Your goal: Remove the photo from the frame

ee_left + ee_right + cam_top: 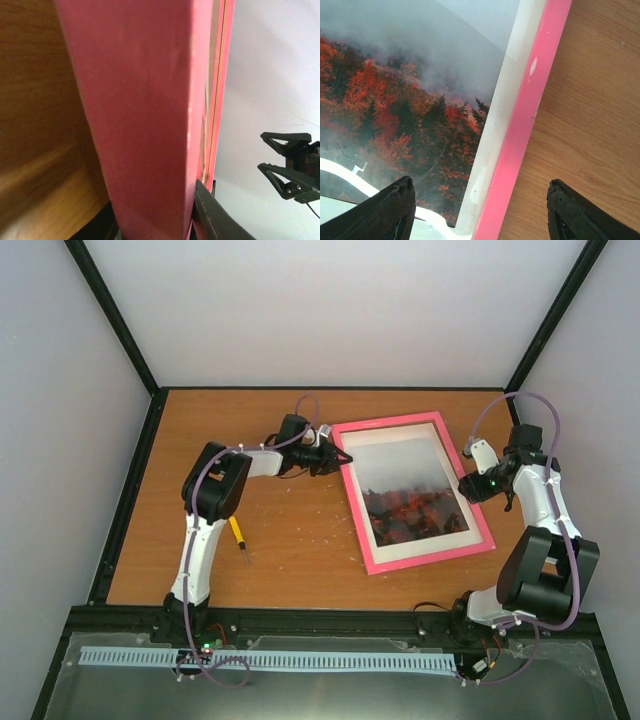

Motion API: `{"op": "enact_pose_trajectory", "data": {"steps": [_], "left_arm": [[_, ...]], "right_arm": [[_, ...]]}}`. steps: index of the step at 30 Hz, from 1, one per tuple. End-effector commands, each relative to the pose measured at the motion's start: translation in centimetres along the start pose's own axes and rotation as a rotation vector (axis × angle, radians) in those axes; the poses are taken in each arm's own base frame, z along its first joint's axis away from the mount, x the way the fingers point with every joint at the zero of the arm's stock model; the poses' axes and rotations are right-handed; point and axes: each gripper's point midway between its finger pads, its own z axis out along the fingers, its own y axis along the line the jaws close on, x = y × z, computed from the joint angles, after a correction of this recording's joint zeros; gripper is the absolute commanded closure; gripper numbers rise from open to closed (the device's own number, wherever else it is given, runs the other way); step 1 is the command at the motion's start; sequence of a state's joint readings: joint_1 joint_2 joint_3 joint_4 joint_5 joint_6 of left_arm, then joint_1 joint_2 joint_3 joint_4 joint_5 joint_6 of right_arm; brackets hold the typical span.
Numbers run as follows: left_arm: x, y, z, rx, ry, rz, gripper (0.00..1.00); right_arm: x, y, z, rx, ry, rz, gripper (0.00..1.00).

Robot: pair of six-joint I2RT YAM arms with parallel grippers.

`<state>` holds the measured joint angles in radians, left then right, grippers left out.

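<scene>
The large, thin, bright-pink rectangular picture frame (430,557) is resting on the brown wooden table (290,550), and the red-orange autumn forest paper photo (405,490) is sitting inside it. The left claw (338,456) is clamping the frame's left edge. The right claw (480,182) is hovering wide open, its fingers (395,210) straddling the frame's right edge.

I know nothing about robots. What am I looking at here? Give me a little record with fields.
photo: inside the frame, face up
frame: pink, on the wooden table
left gripper: closed on the frame's left edge
right gripper: open, straddling the frame's right edge
screwdriver: on the table, left of the frame, untouched
</scene>
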<state>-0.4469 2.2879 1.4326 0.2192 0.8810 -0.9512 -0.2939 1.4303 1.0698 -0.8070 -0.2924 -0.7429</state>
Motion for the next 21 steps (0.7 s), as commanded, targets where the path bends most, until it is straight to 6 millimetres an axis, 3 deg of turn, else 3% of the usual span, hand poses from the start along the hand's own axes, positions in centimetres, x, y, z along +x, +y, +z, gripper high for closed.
{"op": "enact_pose_trajectory", "data": {"steps": [1, 8, 10, 14, 16, 21], "left_arm": [[-1.0, 1.3, 2.3, -0.117, -0.032, 0.182, 0.99], [-1.2, 2.2, 4.6, -0.151, 0.005, 0.165, 0.99], [-1.6, 2.9, 4.7, -0.197, 0.001, 0.131, 0.85], [-3.6, 4.1, 2.7, -0.363, -0.108, 0.075, 0.49], [-4.4, 3.9, 1.2, -0.435, -0.172, 0.075, 0.43], [-5.7, 2.9, -2.5, -0.558, -0.312, 0.084, 0.40]], "right_arm": [[0.5, -0.5, 0.7, -0.004, 0.000, 0.027, 0.30], [1.2, -1.1, 1.5, -0.007, 0.017, 0.050, 0.29], [1.4, -1.4, 1.8, -0.001, 0.024, 0.060, 0.28], [1.7, -2.4, 1.8, 0.012, 0.021, 0.097, 0.27], [1.8, -3.0, 1.7, 0.014, 0.016, 0.121, 0.26], [2.3, -3.9, 2.3, 0.002, 0.016, 0.177, 0.26]]}}
